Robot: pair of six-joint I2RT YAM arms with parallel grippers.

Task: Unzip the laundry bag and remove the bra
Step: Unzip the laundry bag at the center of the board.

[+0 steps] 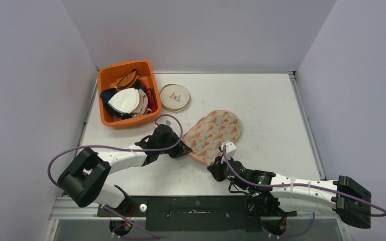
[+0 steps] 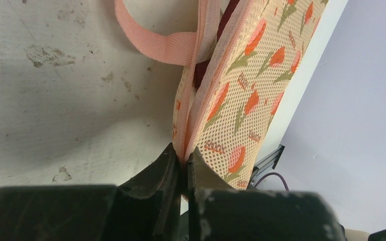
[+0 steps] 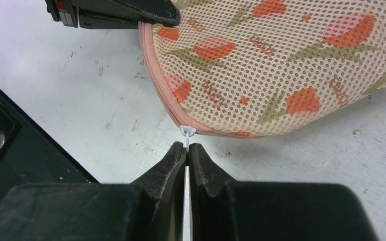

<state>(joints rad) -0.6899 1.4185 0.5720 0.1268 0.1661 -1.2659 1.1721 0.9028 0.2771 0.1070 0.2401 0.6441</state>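
From above, the laundry bag (image 1: 215,133) – mesh, cream with orange tulip prints – lies flat on the counter (image 1: 269,108), a little right of the middle and near the front. The left tool (image 1: 185,149) meets the bag's left edge, and the right tool (image 1: 214,164) meets its near edge. At the back left stands an orange bin (image 1: 102,95) heaped with garments (image 1: 125,100) in white, beige, dark and red. Just to the bin's right sits a round dish (image 1: 164,98) with a pair of glasses (image 1: 176,96) in it.

In the left wrist view, the left tool's two black fingers are pressed together on the bag's pink edge seam, the fabric pinched between the tips. The bag rises away from the fingers with its printed face to the right. Farther along the seam the two sides stand apart, and dark red fabric (image 2: 201,75) shows in the gap; whether it is the bra cannot be told. A pink strap loop (image 2: 156,46) curves out from the seam over the scuffed counter.

In the right wrist view, the right tool's fingers are closed on the white zipper pull (image 3: 187,131) – its thin tab runs down between the fingertips, and its head sits on the pink zipper line at the bag's rim. The zipper looks open on the left tool's side of the pull. The left tool's black fingers touch the bag's edge at the upper left.
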